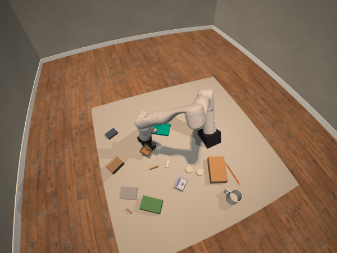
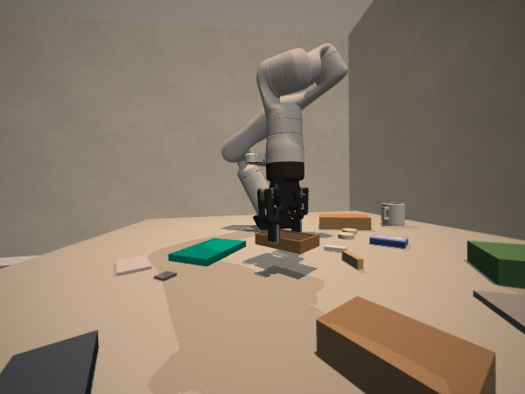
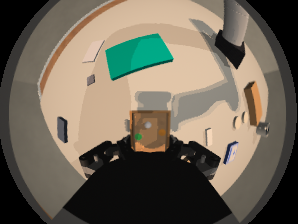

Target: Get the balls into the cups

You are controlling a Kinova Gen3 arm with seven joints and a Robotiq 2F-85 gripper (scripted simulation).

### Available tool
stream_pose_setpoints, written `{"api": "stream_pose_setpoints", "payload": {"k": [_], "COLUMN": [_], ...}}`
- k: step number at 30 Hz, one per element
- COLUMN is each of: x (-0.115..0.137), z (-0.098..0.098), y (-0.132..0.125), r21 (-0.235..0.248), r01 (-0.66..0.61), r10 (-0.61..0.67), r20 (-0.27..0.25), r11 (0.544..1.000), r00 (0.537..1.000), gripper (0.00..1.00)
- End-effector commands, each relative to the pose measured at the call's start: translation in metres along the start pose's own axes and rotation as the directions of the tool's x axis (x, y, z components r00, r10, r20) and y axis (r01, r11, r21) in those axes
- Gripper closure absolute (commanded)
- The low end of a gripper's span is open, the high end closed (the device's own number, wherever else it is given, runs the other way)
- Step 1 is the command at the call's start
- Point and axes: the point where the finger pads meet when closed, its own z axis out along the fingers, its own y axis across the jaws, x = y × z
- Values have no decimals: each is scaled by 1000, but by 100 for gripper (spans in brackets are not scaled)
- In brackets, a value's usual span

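The covered wooden puzzle (image 1: 146,151) (image 2: 294,242) (image 3: 150,132) is a small flat brown box. It hangs slightly tilted a little above the beige mat (image 1: 253,157), with its shadow below it. A green cup (image 3: 139,137) shows at its near left corner in the wrist view. I can make out a grey ball near its top and the orange cup at its near right corner. My gripper (image 1: 146,146) (image 2: 285,231) (image 3: 150,139) points straight down and is shut on the puzzle's sides.
A teal book (image 1: 163,129) (image 2: 206,250) lies just behind the puzzle. A brown box (image 1: 114,165) (image 2: 402,346) lies in front left. A small wooden block (image 1: 153,167) (image 2: 353,259) and a white block (image 1: 167,163) lie to the right. The arm's black base (image 1: 209,138) stands further right.
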Motion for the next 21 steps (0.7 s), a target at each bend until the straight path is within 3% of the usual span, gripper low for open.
{"api": "stream_pose_setpoints", "payload": {"k": [1,21], "x": [-3,-3], "z": [-7,-23], "y": [0,0], "r21": [1,1], "r01": [3,3], "r10": [-3,-3], "r20": [8,8], "r11": [1000,1000], "r00": [1000,1000], "gripper": [27,27]}}
